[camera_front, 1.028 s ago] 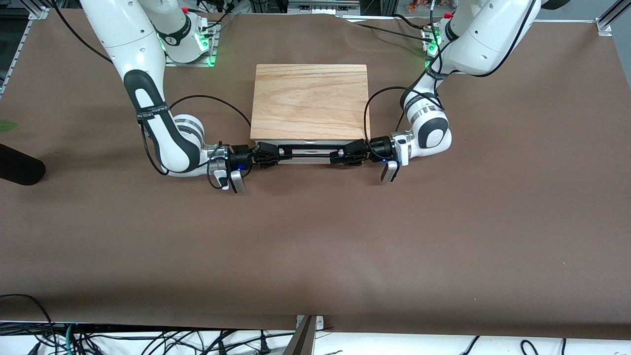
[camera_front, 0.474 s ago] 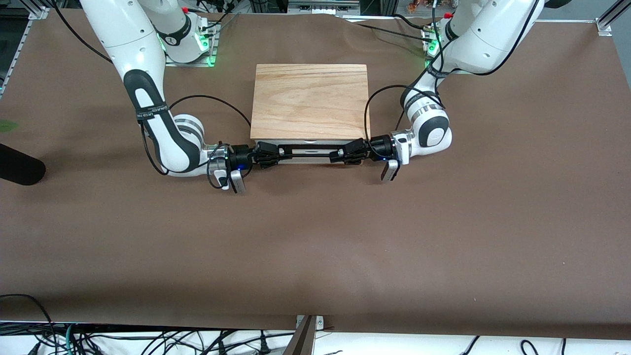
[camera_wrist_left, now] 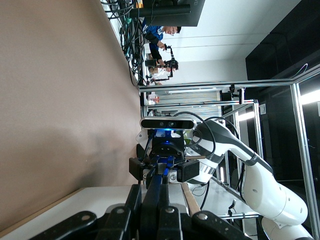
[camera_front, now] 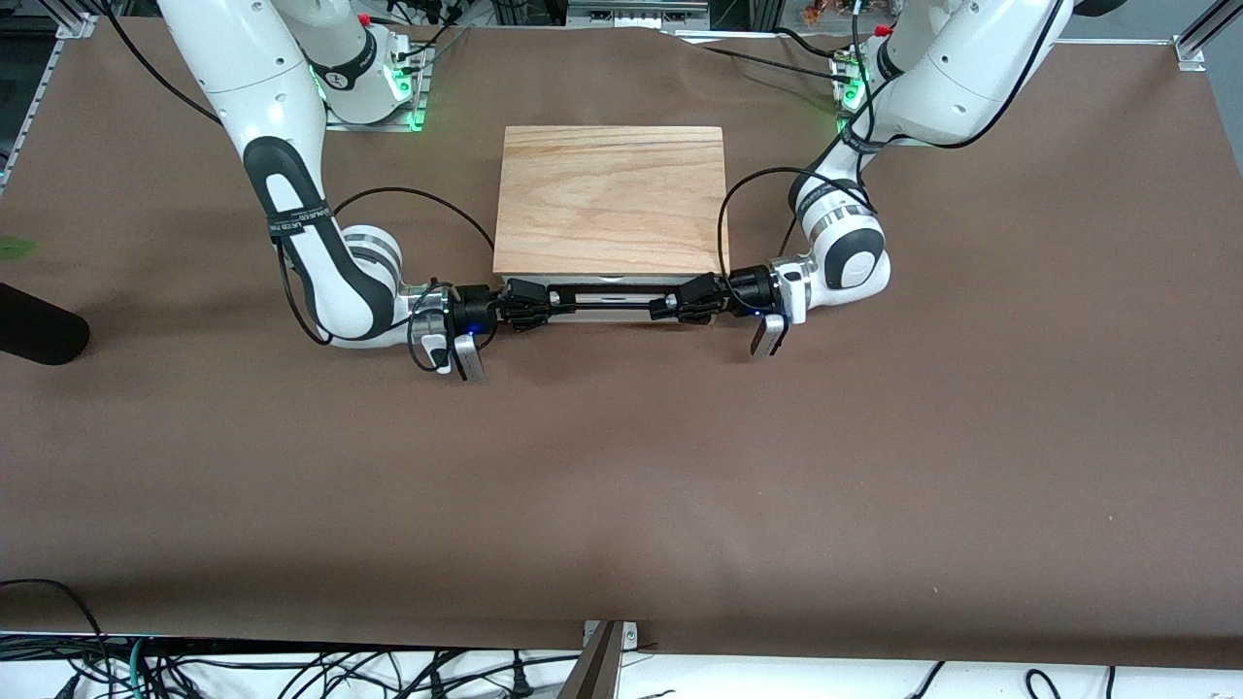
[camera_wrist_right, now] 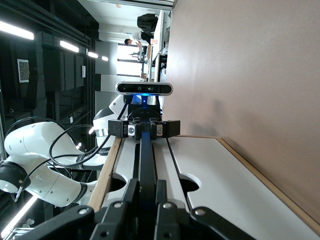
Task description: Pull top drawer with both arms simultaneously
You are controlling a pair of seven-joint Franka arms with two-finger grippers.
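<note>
In the front view we find the wooden-topped box (camera_front: 611,199) midway between the two arm bases, with the top drawer (camera_front: 610,303) on the side of the box facing the front camera and apparently not yet drawn out, since almost none of it shows below the edge of the wooden top. The black bar handle (camera_front: 610,298) runs along the drawer front; the right gripper (camera_front: 540,300) is clamped on the handle near the right arm's end of the table, and the left gripper (camera_front: 668,307) is clamped on it near the left arm's end. In the left wrist view, we see the left gripper (camera_wrist_left: 152,212) with its jaws closed tight on the bar (camera_wrist_left: 154,187), and the right gripper (camera_wrist_left: 165,167) gripping the same bar farther along. In the right wrist view, the right gripper (camera_wrist_right: 146,207) is likewise clenched on the bar (camera_wrist_right: 146,160), which runs straight to the left gripper (camera_wrist_right: 145,131), above the white drawer front (camera_wrist_right: 210,170). We judge that the grasp step is complete and the pull is now due. The next move calls for both arms to draw toward the front camera at an equal rate, keeping the handle parallel to the box so that the drawer does not skew and bind.
</note>
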